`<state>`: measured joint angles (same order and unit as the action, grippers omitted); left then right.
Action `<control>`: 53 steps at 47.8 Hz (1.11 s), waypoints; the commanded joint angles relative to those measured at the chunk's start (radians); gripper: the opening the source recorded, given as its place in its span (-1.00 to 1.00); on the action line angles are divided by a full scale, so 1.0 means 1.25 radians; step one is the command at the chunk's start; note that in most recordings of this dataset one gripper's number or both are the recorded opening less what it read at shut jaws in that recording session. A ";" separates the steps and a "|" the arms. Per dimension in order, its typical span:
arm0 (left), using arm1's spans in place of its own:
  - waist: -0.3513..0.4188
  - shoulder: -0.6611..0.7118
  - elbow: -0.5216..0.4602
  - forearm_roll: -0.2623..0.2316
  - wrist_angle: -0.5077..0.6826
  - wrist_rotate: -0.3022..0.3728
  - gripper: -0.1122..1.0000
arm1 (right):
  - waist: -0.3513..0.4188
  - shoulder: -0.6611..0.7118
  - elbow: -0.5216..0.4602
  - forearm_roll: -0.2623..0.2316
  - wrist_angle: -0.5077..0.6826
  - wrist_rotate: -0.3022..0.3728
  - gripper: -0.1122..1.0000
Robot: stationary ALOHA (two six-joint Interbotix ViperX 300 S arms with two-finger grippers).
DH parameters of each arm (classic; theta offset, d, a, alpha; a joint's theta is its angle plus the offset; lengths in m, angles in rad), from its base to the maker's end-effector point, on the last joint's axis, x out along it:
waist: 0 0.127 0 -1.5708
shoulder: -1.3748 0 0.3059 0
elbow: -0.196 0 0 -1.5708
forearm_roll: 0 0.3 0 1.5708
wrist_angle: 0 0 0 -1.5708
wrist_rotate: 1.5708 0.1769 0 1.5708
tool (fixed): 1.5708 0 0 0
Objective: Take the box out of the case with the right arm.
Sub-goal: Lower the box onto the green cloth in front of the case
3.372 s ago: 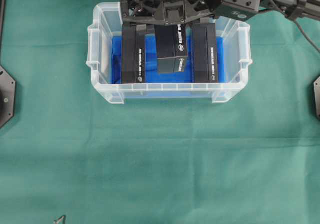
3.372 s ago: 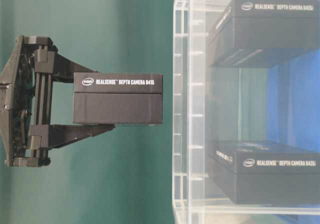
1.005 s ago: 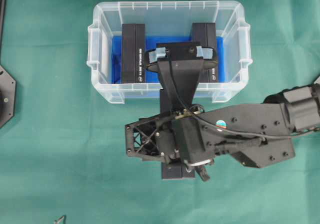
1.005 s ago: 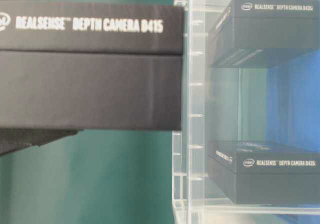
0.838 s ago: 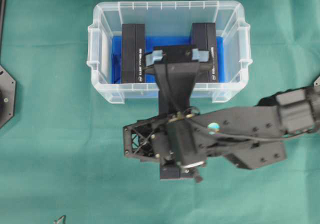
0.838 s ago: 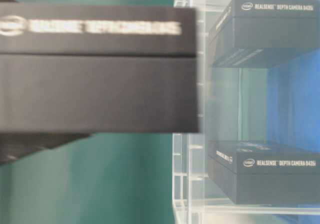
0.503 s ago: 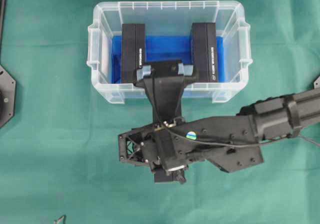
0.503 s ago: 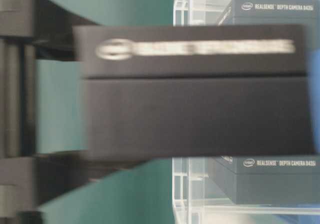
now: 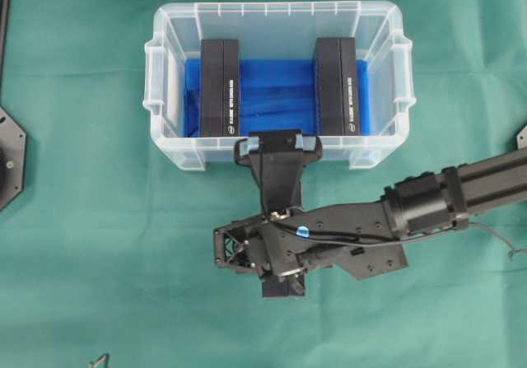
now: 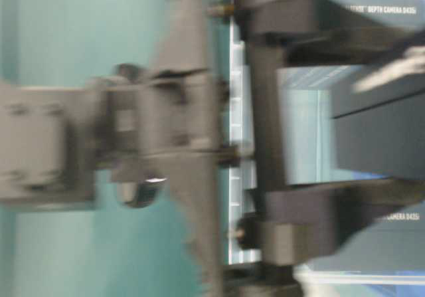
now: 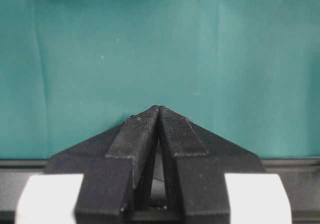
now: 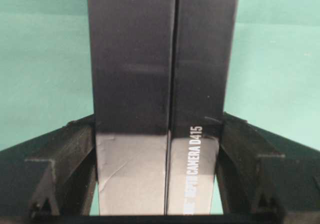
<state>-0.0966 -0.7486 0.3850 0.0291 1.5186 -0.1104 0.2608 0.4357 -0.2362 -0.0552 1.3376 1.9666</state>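
The clear case (image 9: 280,9) with its blue lining (image 9: 276,96) stands at the back of the green cloth. A long black box (image 12: 160,58) sits between the fingers of my right gripper (image 12: 157,121), which is shut on it. Seen from overhead, the right gripper (image 9: 276,265) hangs over the cloth in front of the case, outside it, and only the box's end (image 9: 284,288) shows beneath the arm. My left gripper (image 11: 159,108) is shut on nothing, over bare cloth. The table-level view is a blur of the right arm (image 10: 166,144).
Two more black boxes (image 9: 220,88) (image 9: 336,86) stand on edge inside the case, left and right, with a gap of blue lining between them. The right arm's links (image 9: 461,191) stretch in from the right edge. A dark arm base (image 9: 10,158) sits at the left edge.
The right arm has drawn back from the case's front wall and lowered, taking the held box nearer the front over the cloth. The left gripper's earlier state is not shown.
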 commanded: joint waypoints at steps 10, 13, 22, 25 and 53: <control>0.000 0.002 -0.021 0.001 -0.002 0.001 -0.80 | 0.000 -0.022 0.026 0.000 -0.058 0.010 0.38; 0.000 0.002 -0.020 0.001 -0.002 0.001 -0.80 | -0.001 -0.022 0.026 0.000 -0.059 0.010 0.38; 0.000 0.002 -0.020 0.001 -0.002 0.001 -0.80 | -0.001 -0.022 0.026 0.001 -0.061 0.010 0.38; 0.000 0.001 -0.021 0.001 -0.002 0.001 -0.80 | -0.001 -0.022 0.026 0.002 -0.063 0.011 0.38; 0.000 -0.004 -0.020 0.001 -0.002 0.002 -0.80 | -0.001 -0.022 0.025 0.001 -0.067 0.013 0.87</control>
<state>-0.0966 -0.7547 0.3850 0.0291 1.5171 -0.1104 0.2608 0.4357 -0.1917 -0.0506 1.2563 1.9819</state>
